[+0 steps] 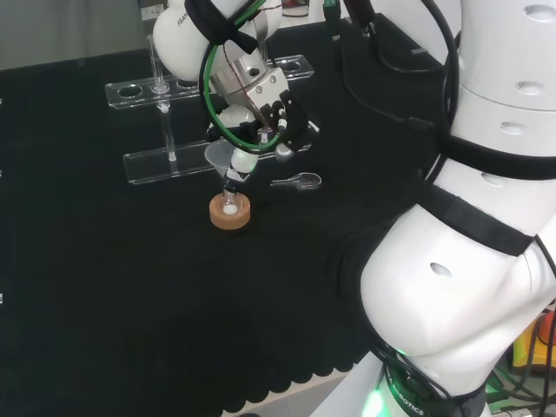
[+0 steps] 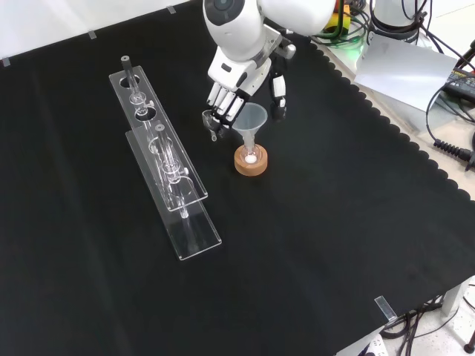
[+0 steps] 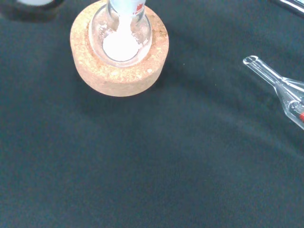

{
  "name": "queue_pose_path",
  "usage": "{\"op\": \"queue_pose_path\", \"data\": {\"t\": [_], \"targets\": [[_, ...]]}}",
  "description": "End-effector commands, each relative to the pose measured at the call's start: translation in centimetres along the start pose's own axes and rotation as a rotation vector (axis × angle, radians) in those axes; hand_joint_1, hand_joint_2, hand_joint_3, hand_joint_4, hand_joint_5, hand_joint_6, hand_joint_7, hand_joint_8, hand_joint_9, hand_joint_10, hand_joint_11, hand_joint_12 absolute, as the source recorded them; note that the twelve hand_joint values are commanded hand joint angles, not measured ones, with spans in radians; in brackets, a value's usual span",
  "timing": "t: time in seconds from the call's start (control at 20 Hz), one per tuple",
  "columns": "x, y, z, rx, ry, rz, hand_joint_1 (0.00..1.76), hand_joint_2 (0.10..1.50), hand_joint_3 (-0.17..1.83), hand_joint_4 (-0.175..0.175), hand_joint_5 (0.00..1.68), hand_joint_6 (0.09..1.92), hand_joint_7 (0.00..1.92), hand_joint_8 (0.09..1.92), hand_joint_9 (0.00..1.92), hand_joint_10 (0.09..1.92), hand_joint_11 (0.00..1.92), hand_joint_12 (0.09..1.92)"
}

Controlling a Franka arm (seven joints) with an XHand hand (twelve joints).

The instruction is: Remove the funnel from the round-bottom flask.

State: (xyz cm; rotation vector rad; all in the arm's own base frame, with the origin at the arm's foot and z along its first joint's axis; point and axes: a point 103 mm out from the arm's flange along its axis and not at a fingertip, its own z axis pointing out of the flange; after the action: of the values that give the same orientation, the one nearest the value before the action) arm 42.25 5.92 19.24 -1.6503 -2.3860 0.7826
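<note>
A clear funnel (image 2: 251,119) stands with its stem in the neck of a small round-bottom flask (image 2: 251,154), which sits on a cork ring (image 2: 251,162). White powder lies in the flask's bulb (image 3: 122,43), seen inside the cork ring (image 3: 118,66) in the wrist view. My hand (image 2: 239,83) hangs just above and behind the funnel's cone. Its fingers (image 2: 221,104) hang down on one side of the cone and the thumb (image 2: 277,95) on the other, both a little apart from the rim. In the head view the funnel (image 1: 221,156) is at the hand's (image 1: 261,113) lower left, over the cork ring (image 1: 230,214).
One clear two-tier rack holding glassware runs along the left of the flask in the front view. A small clear glass piece (image 1: 296,181) lies on the cloth close by the flask, also in the wrist view (image 3: 280,90). The arm's white links (image 1: 469,217) stand at the head view's right.
</note>
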Motion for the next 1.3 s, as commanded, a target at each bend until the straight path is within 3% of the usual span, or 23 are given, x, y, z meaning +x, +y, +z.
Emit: {"op": "queue_pose_path", "data": {"t": [0.05,0.45,0.9,1.3], "targets": [[0.1,0.2,0.0,-0.002,-0.006,0.004,0.67,0.76,0.2,-0.082,0.02,0.09,0.0,0.45,0.4,0.7,0.37,1.34],[0.2,0.6,-0.2,-0.012,-0.023,0.003,0.67,0.77,0.28,-0.074,0.17,0.09,0.05,0.64,0.6,0.62,0.41,1.32],[0.5,1.0,-0.2,-0.014,-0.043,0.011,0.69,0.79,0.33,-0.066,0.33,0.09,0.17,0.68,0.71,0.58,0.45,1.3],[0.4,0.8,-1.3,-0.065,-0.059,0.013,0.75,0.8,0.38,-0.059,0.49,0.09,0.46,0.68,0.9,0.54,0.51,1.26]]}}
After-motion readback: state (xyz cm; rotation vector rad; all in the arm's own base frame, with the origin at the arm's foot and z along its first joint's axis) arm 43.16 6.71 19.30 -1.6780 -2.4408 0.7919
